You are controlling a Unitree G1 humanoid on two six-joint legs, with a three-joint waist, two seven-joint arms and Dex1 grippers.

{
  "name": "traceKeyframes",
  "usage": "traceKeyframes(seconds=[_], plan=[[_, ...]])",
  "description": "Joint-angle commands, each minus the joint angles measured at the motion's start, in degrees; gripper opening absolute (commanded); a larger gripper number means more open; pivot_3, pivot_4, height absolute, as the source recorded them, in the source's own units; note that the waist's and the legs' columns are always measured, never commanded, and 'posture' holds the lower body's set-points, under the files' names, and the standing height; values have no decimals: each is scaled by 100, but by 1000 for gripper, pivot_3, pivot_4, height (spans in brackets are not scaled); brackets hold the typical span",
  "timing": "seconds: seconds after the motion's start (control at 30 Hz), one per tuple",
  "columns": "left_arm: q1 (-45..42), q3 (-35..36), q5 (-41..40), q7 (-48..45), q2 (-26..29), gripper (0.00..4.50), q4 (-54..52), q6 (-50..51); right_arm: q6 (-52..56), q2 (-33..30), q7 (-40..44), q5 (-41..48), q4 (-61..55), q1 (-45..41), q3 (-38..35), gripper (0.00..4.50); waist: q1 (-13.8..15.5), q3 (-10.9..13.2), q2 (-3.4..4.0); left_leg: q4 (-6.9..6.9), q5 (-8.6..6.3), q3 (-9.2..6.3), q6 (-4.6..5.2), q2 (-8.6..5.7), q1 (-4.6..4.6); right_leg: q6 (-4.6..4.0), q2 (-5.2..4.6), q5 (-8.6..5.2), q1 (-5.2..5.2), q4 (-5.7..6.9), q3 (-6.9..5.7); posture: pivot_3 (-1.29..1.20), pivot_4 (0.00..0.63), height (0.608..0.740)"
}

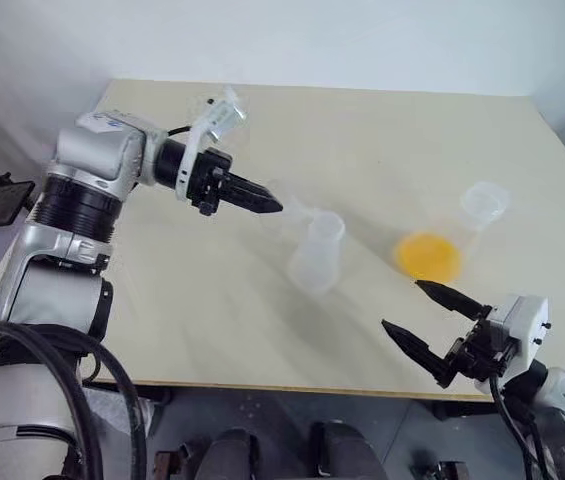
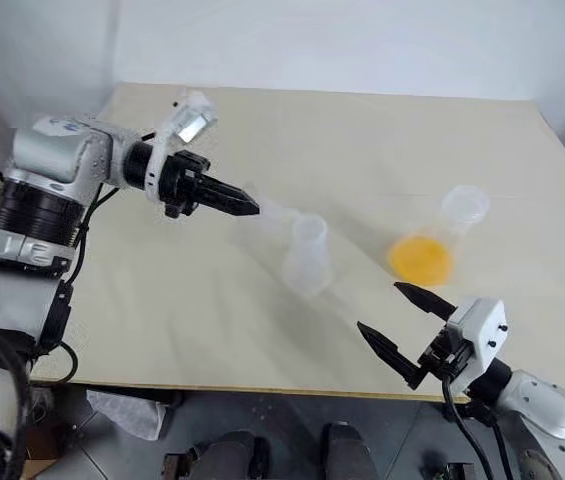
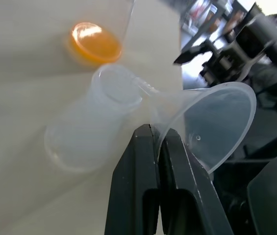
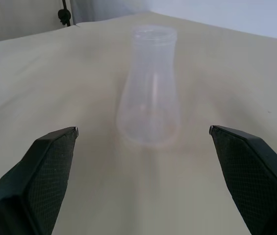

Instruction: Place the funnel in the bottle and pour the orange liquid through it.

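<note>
Left wrist view shows the left tool (image 3: 159, 142) with its two black fingers pinched together on the rim of the funnel (image 3: 212, 122), which it carries in the air. The near-clear cone lies tilted, its short spout reaching toward the open neck of the bottle (image 3: 91, 129) and ending just at the rim; whether the spout touches the rim cannot be told. The bottle stands upright on the pale worktop (image 3: 25, 63).

In the left eye view the same left tool (image 1: 262, 200) hangs above the worktop (image 1: 382, 130), pointing toward the bottle (image 1: 317, 250) near the middle of the surface, and the funnel (image 1: 297, 212) is a faint shape between the fingertips and the bottle's neck.

The orange liquid (image 1: 428, 255) is a bright pool in the bottom of a second clear flask (image 1: 484, 203), which stands on the worktop on the right of the bottle and apart from it.

The right tool (image 1: 424, 318) sits low near the front edge of the worktop, jaws spread wide and holding nothing, in front of the flask with the liquid. Its wrist view has the bottle (image 4: 150, 88) framed between its two open fingers (image 4: 50, 166), well ahead of them and untouched.
</note>
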Motion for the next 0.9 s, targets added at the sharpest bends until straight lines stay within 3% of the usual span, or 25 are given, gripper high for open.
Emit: traceKeyframes(seconds=[0.03, 0.43, 0.9], plan=[[-397, -89, 261, -111, -216, 20, 285, -274, -147, 69, -64, -15, -210, -32, 68, 4500, 4, 0, 0, 2, 0, -2, 0, 0, -2, 0, 0, 0, 0, 0, -1, 0, 150, 740], [-1163, -244, 1093, -398, -798, 20, 1633, -1096, -263, 28, -265, 7, -410, -295, -205, 4500, -5, 2, -1, 2, 0, 6, 0, 0, -8, 0, 1, 0, -12, 4, 3, 0, 150, 740], [-1626, -562, 1588, -795, -1194, 20, 2348, -1555, -97, -82, -402, 83, -703, -364, -172, 4500, 7, 5, -5, 3, 0, 11, 0, 0, -12, 1, 1, 0, -20, 8, 5, 0, 150, 740]])
